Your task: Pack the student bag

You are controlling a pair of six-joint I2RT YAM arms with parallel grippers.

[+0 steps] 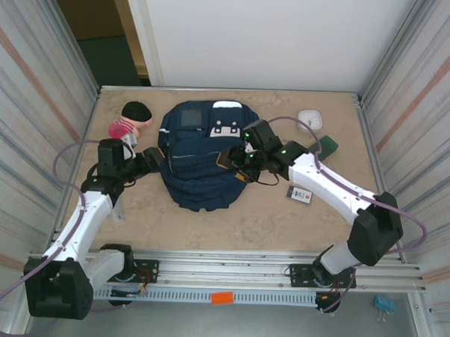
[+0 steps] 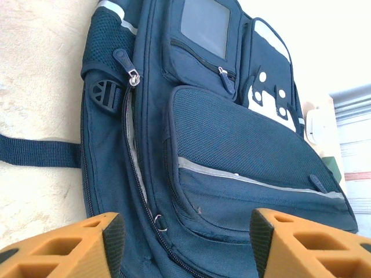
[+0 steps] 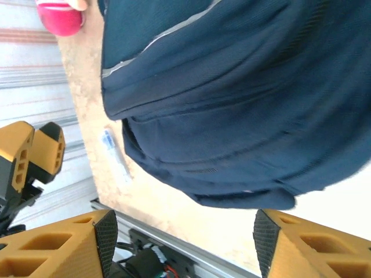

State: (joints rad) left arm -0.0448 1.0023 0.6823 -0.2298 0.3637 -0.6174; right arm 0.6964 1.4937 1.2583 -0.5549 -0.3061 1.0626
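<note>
Your student bag (image 1: 203, 156) lies flat, contents hidden — left gripper (image 2: 186, 234) and right gripper (image 3: 185, 234) both spread, pinching nothing

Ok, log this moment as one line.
student bag lying on table | left gripper open, empty, at bag's left edge | right gripper open, empty, over bag's right side | doll, pen on table

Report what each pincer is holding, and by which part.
Nothing is held. The left pincer and the right pincer both stand open near the student bag, gripping no part of it.
</note>
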